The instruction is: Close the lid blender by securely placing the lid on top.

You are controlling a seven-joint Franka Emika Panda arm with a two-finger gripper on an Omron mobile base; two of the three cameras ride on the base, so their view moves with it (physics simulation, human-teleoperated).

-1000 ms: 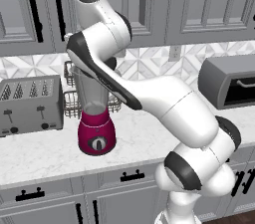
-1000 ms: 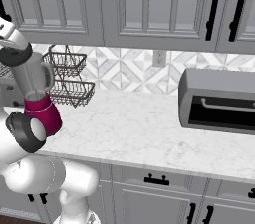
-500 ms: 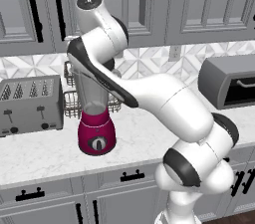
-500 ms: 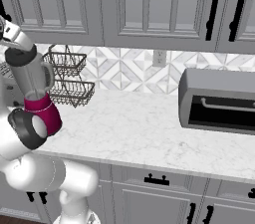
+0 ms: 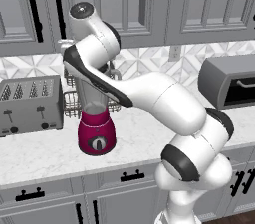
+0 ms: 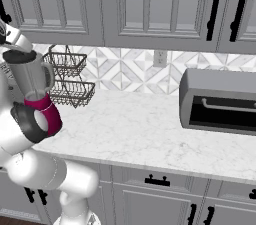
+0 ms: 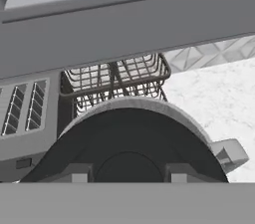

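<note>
Lid [image 7: 127, 141] on the blender [image 5: 96, 121] jar, seen from just above.

Nearest in the hand view, black lid seated inside the jar's grey rim, handle stub poking out at lower right. Claw [image 7: 127, 174] right over the lid, dark fingertips [image 7: 74, 172] resting at its near edge; clenched or released, cannot tell (tips mostly cut off). Below, magenta base with round grey dial, standing on the marble counter [image 6: 150, 129]. Just behind the jar, a two-tier wire basket [image 6: 67, 80]; beside it the grey toaster [image 5: 30, 104]. Farther along the counter, a grey oven [image 6: 220, 101] by the patterned wall tiles. No readable brand, label or writing anywhere.
</note>
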